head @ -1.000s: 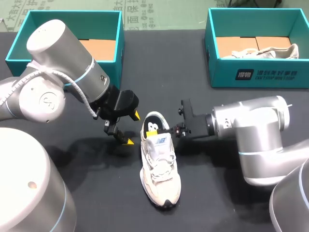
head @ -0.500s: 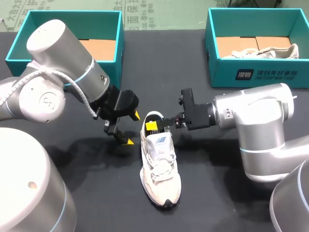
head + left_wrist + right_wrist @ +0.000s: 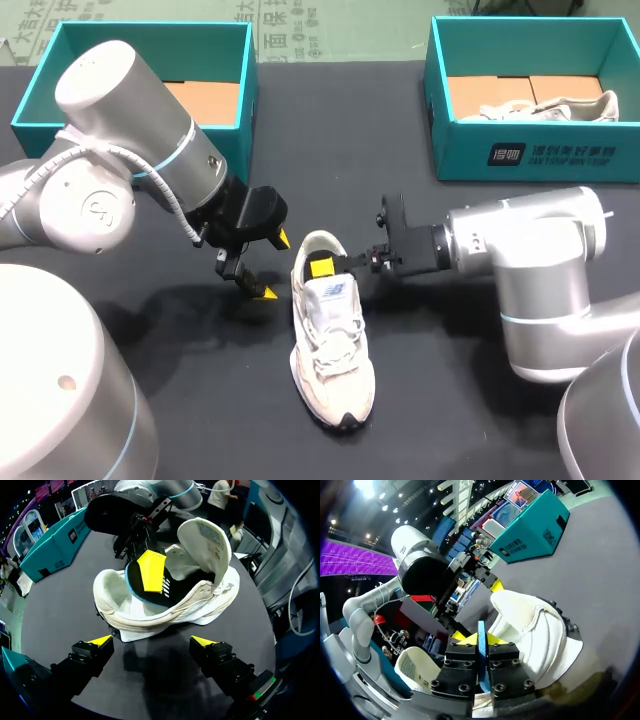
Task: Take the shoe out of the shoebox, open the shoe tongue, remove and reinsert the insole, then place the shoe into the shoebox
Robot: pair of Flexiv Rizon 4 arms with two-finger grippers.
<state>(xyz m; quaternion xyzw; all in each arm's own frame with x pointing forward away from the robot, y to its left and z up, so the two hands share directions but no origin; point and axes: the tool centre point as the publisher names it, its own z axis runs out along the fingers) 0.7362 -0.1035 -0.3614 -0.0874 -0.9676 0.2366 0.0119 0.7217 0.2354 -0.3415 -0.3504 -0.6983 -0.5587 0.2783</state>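
Note:
A cream sneaker (image 3: 330, 340) lies on the black table, toe toward the front edge, heel toward the back. Its tongue (image 3: 205, 545) is folded up and away from the opening. My right gripper (image 3: 322, 265) reaches into the heel opening from the right. Its fingers are shut on the blue edge of the black insole (image 3: 481, 630), whose heel end is held up in the shoe's opening. My left gripper (image 3: 272, 268) hangs open just left of the heel, touching nothing. In the left wrist view the shoe (image 3: 150, 615) sits ahead of that open gripper (image 3: 151, 641).
A teal shoebox (image 3: 150, 70) stands at the back left with only cardboard inside. A second teal shoebox (image 3: 530, 150) at the back right holds another cream shoe (image 3: 545, 108). Both arms crowd the table's middle on either side of the sneaker.
The insole stood up out of the heel a second ago; its heel end is still held up. My right gripper opened briefly, shut again and shifted. My left arm stayed still.

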